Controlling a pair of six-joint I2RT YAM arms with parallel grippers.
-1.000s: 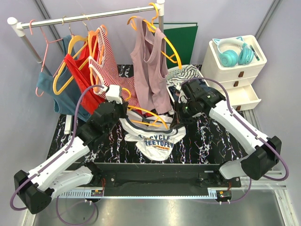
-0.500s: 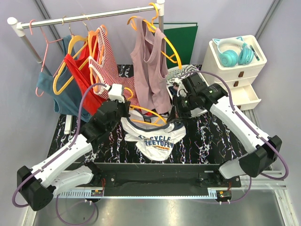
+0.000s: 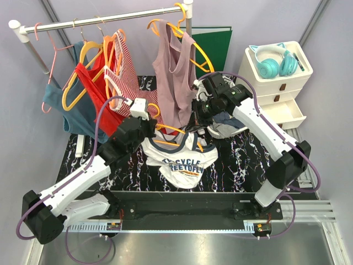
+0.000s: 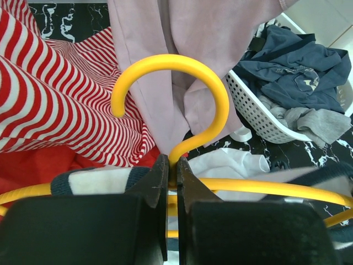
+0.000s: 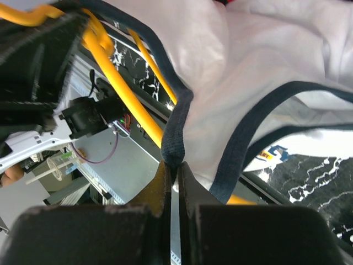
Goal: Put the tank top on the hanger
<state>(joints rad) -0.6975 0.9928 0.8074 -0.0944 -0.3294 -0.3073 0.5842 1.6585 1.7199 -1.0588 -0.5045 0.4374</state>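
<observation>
The white fabric tank top (image 3: 179,157) with navy trim and printed chest lettering hangs partly threaded on the orange-yellow plastic hanger (image 4: 171,59), above the middle of the black marbled table (image 3: 237,163). The left gripper (image 4: 172,165) is clenched on the hanger's neck below its curved hook. The right gripper (image 5: 172,168) pinches one navy-edged strap. Close behind crowd four garments on a metal rail (image 3: 105,21), the mauve-pink tank top (image 3: 174,77) and red-and-white striped top (image 3: 129,72) nearest. A white lattice basket (image 4: 262,118) of dark clothes sits to the right.

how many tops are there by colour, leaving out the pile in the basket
teal top: 1
red top: 1
red-and-white striped top: 1
mauve tank top: 1
white tank top: 1
total: 5
</observation>
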